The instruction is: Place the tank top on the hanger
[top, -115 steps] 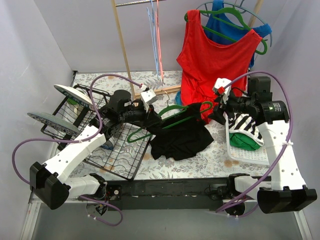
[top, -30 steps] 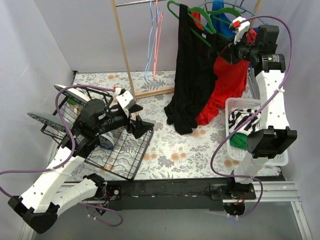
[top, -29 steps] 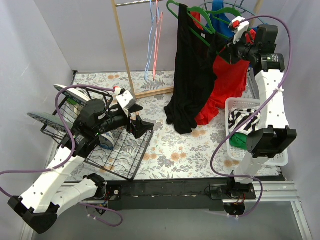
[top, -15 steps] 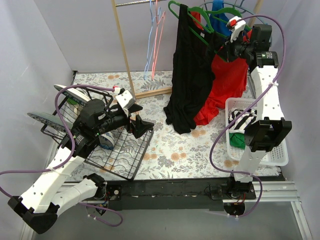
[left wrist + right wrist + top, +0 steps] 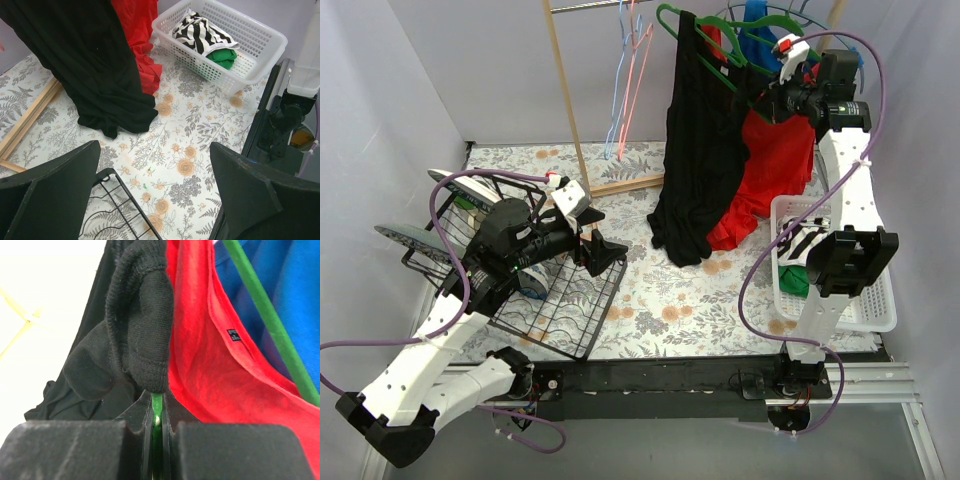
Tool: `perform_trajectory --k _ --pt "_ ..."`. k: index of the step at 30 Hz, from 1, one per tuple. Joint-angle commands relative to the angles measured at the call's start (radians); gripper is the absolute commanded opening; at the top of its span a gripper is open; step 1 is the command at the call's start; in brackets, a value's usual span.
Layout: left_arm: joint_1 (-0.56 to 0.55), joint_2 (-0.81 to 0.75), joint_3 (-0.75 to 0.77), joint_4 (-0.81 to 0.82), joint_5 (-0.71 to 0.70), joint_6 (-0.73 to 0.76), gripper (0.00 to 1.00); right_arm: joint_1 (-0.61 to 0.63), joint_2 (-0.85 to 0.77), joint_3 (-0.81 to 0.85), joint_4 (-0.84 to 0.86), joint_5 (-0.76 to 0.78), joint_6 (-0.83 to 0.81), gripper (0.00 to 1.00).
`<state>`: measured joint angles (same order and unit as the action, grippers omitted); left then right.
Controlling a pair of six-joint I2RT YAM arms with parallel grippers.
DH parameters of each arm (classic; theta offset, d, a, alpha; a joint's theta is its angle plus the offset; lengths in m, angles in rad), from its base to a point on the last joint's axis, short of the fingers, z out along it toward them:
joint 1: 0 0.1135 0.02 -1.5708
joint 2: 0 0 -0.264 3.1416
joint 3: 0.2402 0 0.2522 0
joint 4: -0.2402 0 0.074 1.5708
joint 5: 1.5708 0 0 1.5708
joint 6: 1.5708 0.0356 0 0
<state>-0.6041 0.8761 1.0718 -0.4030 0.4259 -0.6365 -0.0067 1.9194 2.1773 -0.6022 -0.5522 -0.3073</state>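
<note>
Mostly cloaked by tank top, hanger — pinched in right pincer; left pincer gapes

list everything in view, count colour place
black tank top: 1, black, on green hanger
green hanger: 1, green, clamped by right gripper
red tank top: 1, red, beside black one
blue garment: 1, blue, at back
thin hangers: 2, pink, light blue, on rail
white basket: 1, white, right side
striped garment: 1, black-and-white, in basket
wire rack: 1, black, left side
left gripper: 1, black, open over table
right gripper: 1, black, shut on hanger
</note>
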Motion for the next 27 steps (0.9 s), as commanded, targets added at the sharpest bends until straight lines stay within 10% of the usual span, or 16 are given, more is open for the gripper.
perform_trajectory --k 1,17,27 --pt "0.003 -0.014 0.0 0.004 -0.013 0.001 0.91 -0.032 0.001 0.064 0.076 0.005 0.048 0.01" --pt "0.001 -0.012 -0.004 0.012 -0.009 0.0 0.92 -0.142 -0.031 0.035 0.068 0.008 0.142 0.03" --pt "0.003 -0.019 -0.003 0.013 -0.007 -0.005 0.92 -0.154 -0.101 -0.005 0.085 0.047 0.217 0.24"
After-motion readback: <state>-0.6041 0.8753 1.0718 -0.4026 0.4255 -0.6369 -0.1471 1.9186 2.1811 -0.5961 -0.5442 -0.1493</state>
